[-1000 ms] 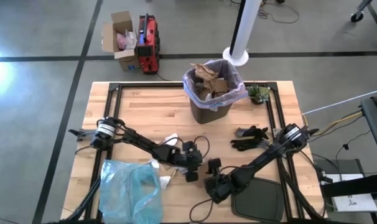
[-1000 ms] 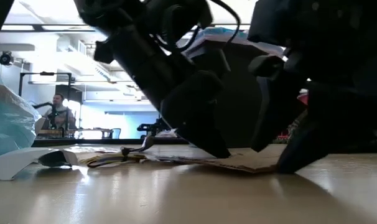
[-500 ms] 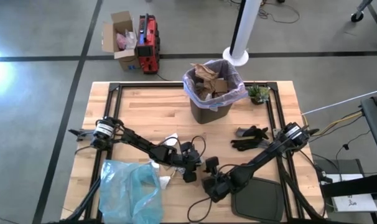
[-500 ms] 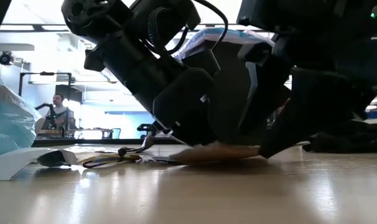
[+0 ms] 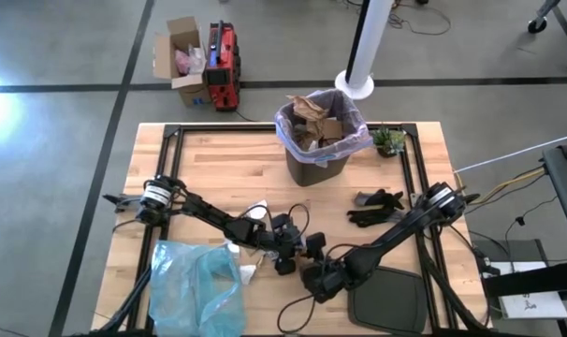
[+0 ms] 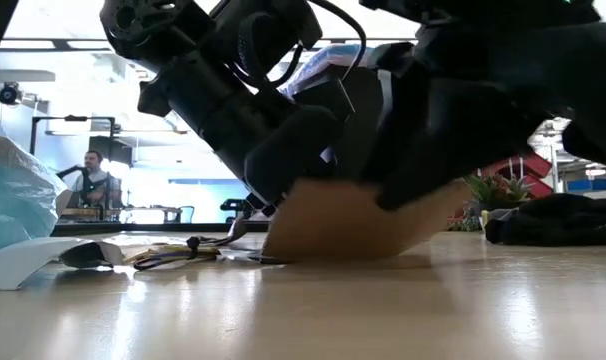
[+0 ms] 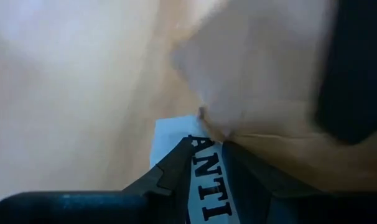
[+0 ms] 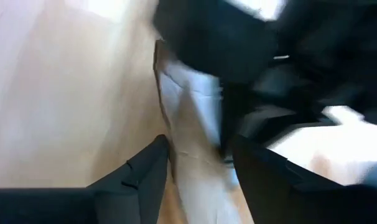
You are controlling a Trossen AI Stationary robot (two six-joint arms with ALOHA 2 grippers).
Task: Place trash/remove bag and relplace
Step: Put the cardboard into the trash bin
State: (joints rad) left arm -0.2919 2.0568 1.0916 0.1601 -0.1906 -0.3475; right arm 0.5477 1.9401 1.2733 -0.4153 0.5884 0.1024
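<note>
A flat brown cardboard scrap [image 6: 348, 220] with a white printed label [image 7: 176, 140] stands tilted at the table's front middle, between my two grippers. My left gripper [image 5: 288, 251] reaches it from the left and is shut on it. My right gripper [image 5: 313, 266] comes from the right and is still closing on it. The black bin [image 5: 313, 161] stands at the far middle. It is lined with the pale lavender bag [image 5: 285, 131] and filled with brown trash [image 5: 313, 114]. My left gripper [image 7: 207, 180] pinches the scrap's labelled edge [image 7: 204, 158] between its two fingers, slanting down from the table's left. The scrap rises ahead of the fingers. My right gripper [image 8: 198, 174] has the scrap's edge [image 8: 191, 155] between its two fingers, slanting down from the right. The scrap [image 6: 383, 215] is tilted up under it, its lower edge [image 6: 313, 255] on the table.
A crumpled light-blue plastic bag [image 5: 195, 285] lies at the front left, with white paper bits [image 5: 255, 211] and a cable [image 6: 183, 250] beside it. Black gloves [image 5: 377, 208] and a small plant [image 5: 388, 140] are on the right. A dark tray [image 5: 386, 300] sits at the front right.
My right gripper has moved up and toward my left gripper. The cardboard scrap, which lay flat on the table, has tipped up: its upper edge has risen with the right gripper while its lower edge stays on the table.
</note>
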